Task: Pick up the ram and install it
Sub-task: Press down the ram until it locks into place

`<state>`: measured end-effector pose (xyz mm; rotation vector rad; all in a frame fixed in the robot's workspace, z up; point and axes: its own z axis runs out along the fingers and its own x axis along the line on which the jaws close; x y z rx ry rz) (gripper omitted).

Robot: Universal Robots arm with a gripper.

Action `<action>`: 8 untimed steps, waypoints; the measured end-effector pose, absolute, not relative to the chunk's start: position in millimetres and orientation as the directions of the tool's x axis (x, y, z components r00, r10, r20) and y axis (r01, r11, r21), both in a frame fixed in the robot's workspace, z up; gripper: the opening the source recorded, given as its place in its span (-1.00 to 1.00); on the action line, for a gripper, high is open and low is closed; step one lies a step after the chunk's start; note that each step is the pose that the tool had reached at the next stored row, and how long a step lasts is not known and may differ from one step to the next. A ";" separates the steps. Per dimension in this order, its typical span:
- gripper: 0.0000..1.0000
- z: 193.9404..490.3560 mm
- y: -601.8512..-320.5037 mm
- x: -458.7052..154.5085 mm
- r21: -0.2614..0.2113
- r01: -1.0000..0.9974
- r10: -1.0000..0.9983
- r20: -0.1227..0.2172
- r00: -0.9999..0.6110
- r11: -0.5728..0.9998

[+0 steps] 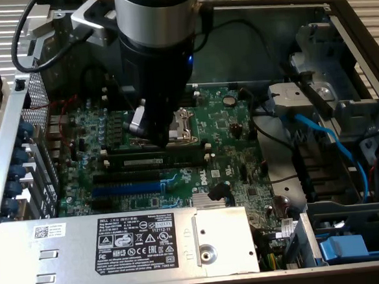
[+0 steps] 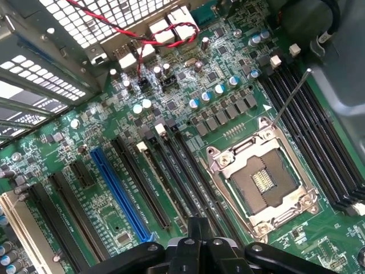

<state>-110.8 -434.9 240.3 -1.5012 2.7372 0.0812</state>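
Observation:
The ram (image 1: 155,159), a long dark stick with a white label strip, stands on edge in a motherboard slot just in front of the CPU socket (image 1: 183,124). My gripper (image 1: 158,141) hangs straight over the ram's middle with its fingers shut together, tips right at the stick's top edge; whether they touch it I cannot tell. In the wrist view the shut gripper (image 2: 198,229) points down at the long black slots (image 2: 171,171) beside the CPU socket (image 2: 262,180), and I cannot tell the ram apart from the slots there.
A blue expansion slot (image 1: 124,187) (image 2: 120,194) lies beside the memory slots. The silver power supply (image 1: 144,242) borders the board at the front. Blue cables (image 1: 326,136) and drive bays fill the exterior view's right. Red and black wires (image 2: 142,34) cross the perforated case wall.

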 end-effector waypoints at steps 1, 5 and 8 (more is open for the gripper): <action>-0.80 240.2 -434.9 -110.8 0.037 -0.838 -0.837 -0.042 -0.546 0.545; -0.80 240.3 -434.9 -110.8 0.040 -0.815 -0.814 -0.042 -0.579 0.578; -0.80 240.3 -434.9 -110.8 0.042 -0.798 -0.797 -0.042 -0.603 0.602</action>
